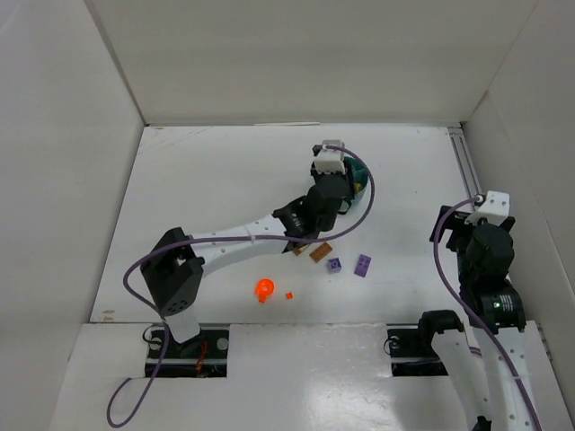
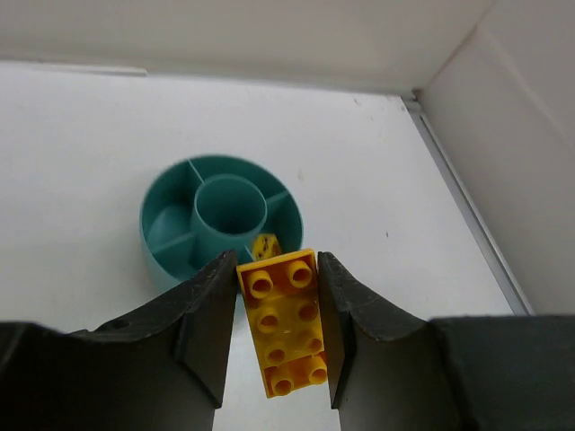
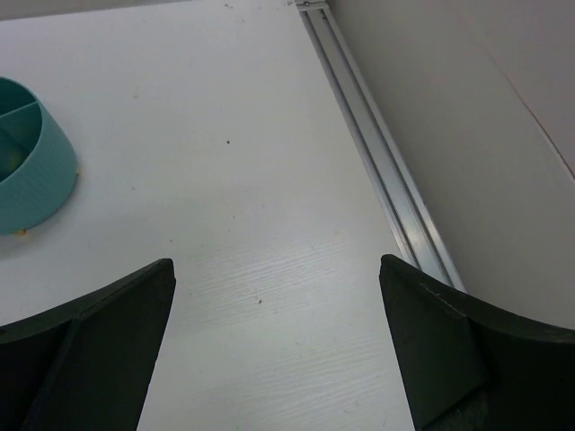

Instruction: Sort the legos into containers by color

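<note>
Left wrist view: left gripper (image 2: 277, 301) is clamped on a yellow brick (image 2: 286, 321), held over the near rim of the teal tub (image 2: 169, 241). A small yellow piece (image 2: 265, 245) lies in one wedge section.

Right wrist view: right gripper (image 3: 278, 346) has its jaws wide apart with nothing between them. It is over bare table (image 3: 234, 180), with the tub at the left edge.

Top external view: brown brick (image 1: 321, 252), two purple bricks (image 1: 334, 264) (image 1: 363, 265), orange roundish piece (image 1: 264, 289) and tiny orange-red brick (image 1: 289, 294) lie loose, apart from the tub.
</note>
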You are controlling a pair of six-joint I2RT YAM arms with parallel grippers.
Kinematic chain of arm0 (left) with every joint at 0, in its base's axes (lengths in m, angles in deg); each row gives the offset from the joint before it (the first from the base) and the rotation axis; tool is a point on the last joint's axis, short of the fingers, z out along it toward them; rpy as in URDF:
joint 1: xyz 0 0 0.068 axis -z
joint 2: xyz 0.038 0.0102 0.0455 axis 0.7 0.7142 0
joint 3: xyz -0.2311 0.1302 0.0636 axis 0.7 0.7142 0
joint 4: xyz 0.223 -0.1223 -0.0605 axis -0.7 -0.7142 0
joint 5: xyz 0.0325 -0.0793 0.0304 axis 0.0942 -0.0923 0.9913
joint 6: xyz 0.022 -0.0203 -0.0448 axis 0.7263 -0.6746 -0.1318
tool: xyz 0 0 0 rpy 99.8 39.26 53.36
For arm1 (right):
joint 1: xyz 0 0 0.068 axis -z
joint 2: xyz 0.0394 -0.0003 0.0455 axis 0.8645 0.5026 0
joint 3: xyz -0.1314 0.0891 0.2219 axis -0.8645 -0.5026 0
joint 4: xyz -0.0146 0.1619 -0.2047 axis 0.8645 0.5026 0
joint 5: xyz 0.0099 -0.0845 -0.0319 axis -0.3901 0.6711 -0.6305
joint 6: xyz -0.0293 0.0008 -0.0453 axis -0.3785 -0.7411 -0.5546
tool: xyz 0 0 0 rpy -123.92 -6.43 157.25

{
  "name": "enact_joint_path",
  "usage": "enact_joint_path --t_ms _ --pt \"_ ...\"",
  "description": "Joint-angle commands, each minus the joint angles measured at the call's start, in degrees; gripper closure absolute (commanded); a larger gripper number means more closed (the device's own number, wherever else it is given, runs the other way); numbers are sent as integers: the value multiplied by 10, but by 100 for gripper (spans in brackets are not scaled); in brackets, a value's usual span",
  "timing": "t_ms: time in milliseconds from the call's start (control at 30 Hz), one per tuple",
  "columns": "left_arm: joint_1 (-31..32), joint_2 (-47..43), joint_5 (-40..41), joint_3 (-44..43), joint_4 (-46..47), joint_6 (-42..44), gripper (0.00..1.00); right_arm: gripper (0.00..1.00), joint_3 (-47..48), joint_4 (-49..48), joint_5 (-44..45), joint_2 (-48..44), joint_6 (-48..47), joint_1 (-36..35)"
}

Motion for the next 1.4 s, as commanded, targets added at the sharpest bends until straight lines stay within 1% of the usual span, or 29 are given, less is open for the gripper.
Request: enact_joint_path --t_ms 0,67,100,167,200,300,400,433,467,500,533,567,667,767,800,900,1033,1200,1367 --pt "-37 43 4 -43 105 64 99 0 -15 -61 -27 -12 -19 3" --pt "-49 91 -2 -94 105 71 99 0 -22 -72 -27 -17 -19 3" --pt "-54 107 -19 -109 114 83 99 0 -30 -72 -27 -24 -19 3" --pt "-54 132 -24 -137 136 113 99 0 -38 -89 -27 -24 -19 3" --pt "-54 151 -32 -138 166 127 99 0 -45 -89 -27 -24 -19 3" --pt "-59 178 -77 -152 201 168 99 0 -51 -94 -21 -29 -19 3" --pt "-86 199 -179 -172 207 158 99 0 -51 -94 -16 -29 -19 3" --pt "-104 206 -244 -178 214 158 99 0 -51 -94 -16 -29 -19 3" --pt "-114 212 -278 -178 222 149 99 0 -51 -94 -16 -35 -19 3" --pt "-129 224 -346 -178 235 149 99 0 -51 -94 -16 -35 -19 3" --pt "-130 229 -347 -178 235 149 99 0 -51 -94 -16 -35 -19 3" --pt "-140 229 -399 -178 251 159 99 0 -56 -94 -16 -35 -19 3" --pt "-146 243 -445 -170 276 176 99 0 -56 -94 -16 -35 -19 3" --pt "-166 257 -523 -178 276 200 96 0 -56 -94 -16 -35 -19 3" --pt "-178 263 -575 -184 262 206 95 0 -56 -100 -16 -35 -19 3" --pt "-185 278 -637 -203 241 226 95 0 -56 -100 -16 -35 -19 3" --pt "-185 278 -653 -203 235 247 95 0 -56 -100 -16 -35 -24 3" --pt "-185 289 -653 -203 235 268 95 0 -56 -105 -16 -40 -24 3" --pt "-185 304 -651 -209 235 268 94 0 -56 -105 -21 -46 -29 3"
